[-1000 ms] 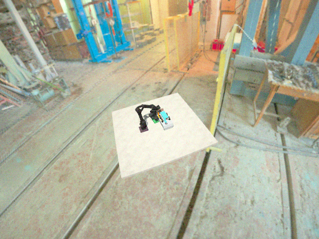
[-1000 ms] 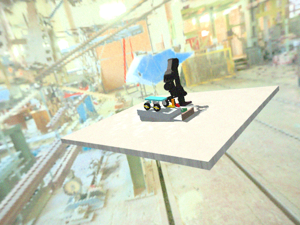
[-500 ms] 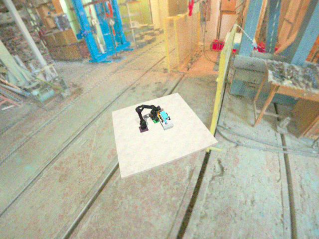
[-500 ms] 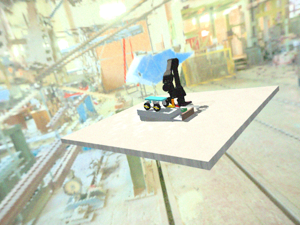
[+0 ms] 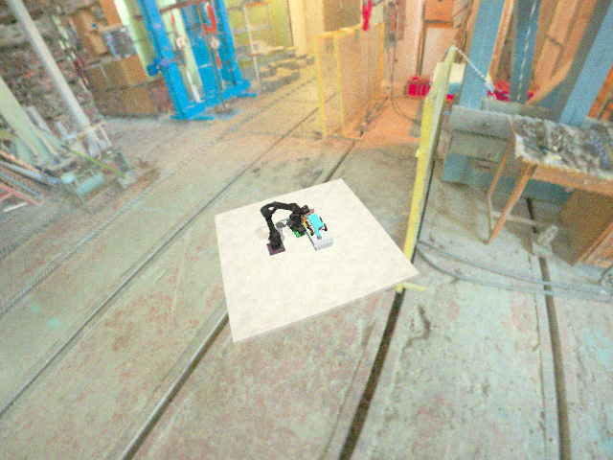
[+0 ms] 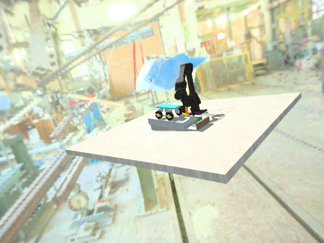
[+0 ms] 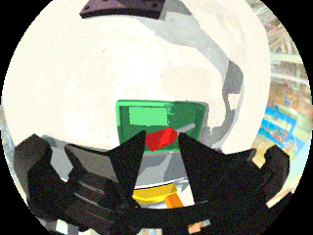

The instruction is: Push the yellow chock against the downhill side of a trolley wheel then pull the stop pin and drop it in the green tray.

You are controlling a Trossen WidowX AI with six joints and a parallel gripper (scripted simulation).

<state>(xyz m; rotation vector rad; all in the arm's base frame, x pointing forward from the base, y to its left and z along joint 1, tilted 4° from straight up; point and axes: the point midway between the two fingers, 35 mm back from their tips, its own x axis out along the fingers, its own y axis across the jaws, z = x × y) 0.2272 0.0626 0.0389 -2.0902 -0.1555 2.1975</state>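
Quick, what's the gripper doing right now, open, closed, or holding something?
Gripper: open and empty, the red-headed stop pin lying in the green tray.

site: industrial workshop | cues: floor rails; blue machinery; workbench

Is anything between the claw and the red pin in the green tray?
Nothing visible. In the wrist view the pin lies in the tray, beyond the open claw fingers, nothing across the gap.
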